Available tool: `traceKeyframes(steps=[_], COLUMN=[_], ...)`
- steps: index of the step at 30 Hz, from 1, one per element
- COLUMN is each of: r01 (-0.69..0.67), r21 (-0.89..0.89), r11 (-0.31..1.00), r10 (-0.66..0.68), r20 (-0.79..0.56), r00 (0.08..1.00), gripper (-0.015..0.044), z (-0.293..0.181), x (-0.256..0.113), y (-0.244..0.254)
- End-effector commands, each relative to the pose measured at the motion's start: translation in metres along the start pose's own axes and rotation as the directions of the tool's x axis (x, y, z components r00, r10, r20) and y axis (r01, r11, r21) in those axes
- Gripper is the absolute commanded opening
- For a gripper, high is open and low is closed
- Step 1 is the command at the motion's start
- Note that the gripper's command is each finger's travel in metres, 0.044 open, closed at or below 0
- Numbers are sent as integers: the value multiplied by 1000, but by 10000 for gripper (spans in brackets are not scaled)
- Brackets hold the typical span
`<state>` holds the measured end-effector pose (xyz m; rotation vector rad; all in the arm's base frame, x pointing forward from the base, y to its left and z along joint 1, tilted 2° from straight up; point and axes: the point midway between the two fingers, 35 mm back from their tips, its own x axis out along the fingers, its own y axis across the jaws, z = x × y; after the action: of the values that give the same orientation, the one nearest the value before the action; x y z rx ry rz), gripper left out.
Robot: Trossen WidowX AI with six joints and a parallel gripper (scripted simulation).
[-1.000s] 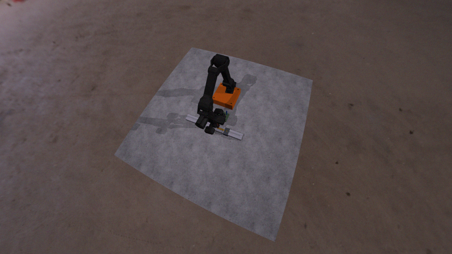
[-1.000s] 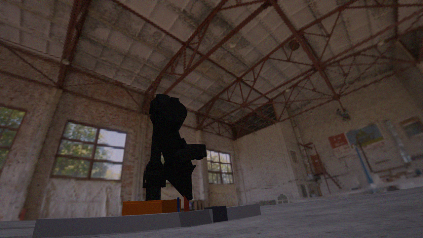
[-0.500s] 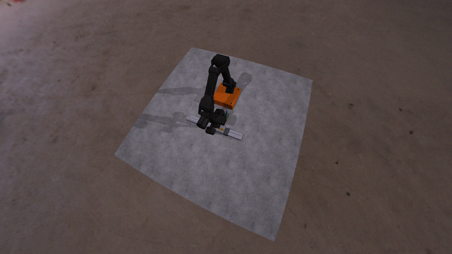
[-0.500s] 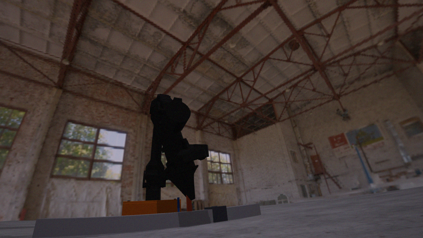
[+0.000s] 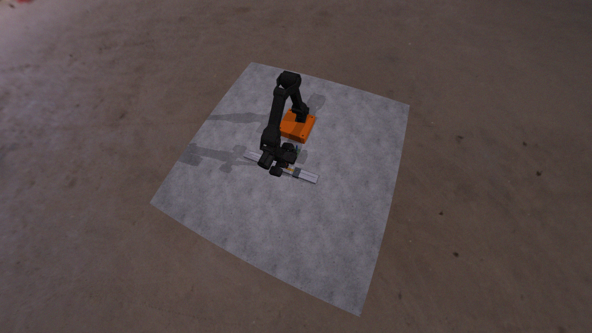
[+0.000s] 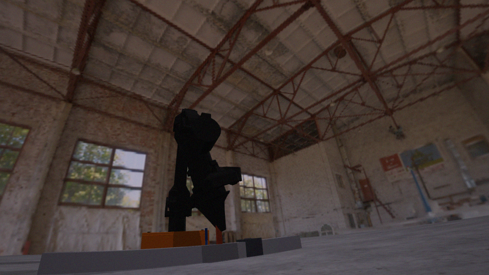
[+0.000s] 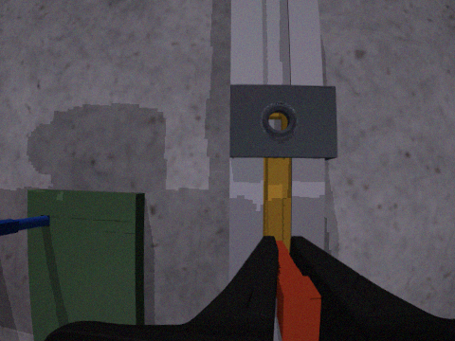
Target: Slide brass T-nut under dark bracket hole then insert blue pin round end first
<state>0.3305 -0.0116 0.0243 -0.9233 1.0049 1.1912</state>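
at the bottom of the wrist view, the black pincer [image 5: 285, 165] [image 6: 221, 229] [image 7: 281, 246] meets a red-orange handle [image 6: 218, 235] [image 7: 299, 298], with the brass-yellow nut [image 5: 290, 169] [image 7: 277, 204] above it on the pale grey rail [image 5: 308, 175] [image 6: 136, 259] [image 7: 305, 47]. the bracket [image 5: 296, 172] [image 6: 254, 246] [image 7: 246, 120] at upper centre is dark slate grey. at lower left, the tray [image 5: 298, 151] [image 7: 90, 270] is dark green and the pin [image 5: 296, 146] [image 6: 206, 235] [image 7: 24, 224] deep blue, against a mottled grey table [image 5: 331, 231] [image 6: 376, 249] [image 7: 389, 118].

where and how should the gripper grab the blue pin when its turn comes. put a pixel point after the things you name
Probably by the upper shaft, coming down from above with the fingers closing on opposite sides: the blue pin [image 5: 296, 146] [image 6: 206, 236] [image 7: 25, 224] is slim and stands upright at the green tray [image 5: 298, 152] [image 7: 85, 265], its top end free. Its lower end looks better left ungripped, since that part sits down at the tray.
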Motion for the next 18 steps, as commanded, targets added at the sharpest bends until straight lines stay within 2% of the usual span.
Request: traceKeyframes(steps=[1, 5, 16, 18], r01=[0, 0, 0, 0], r21=[0, 0, 0, 0], r11=[1000, 1000, 1000, 1000], r10=[0, 0, 0, 0], r20=[0, 0, 0, 0], r00=[1000, 1000, 1000, 1000], gripper=[-150, -150, 139, 145], z=[0, 0, 0, 0], x=[0, 0, 0, 0], y=[0, 0, 0, 0])
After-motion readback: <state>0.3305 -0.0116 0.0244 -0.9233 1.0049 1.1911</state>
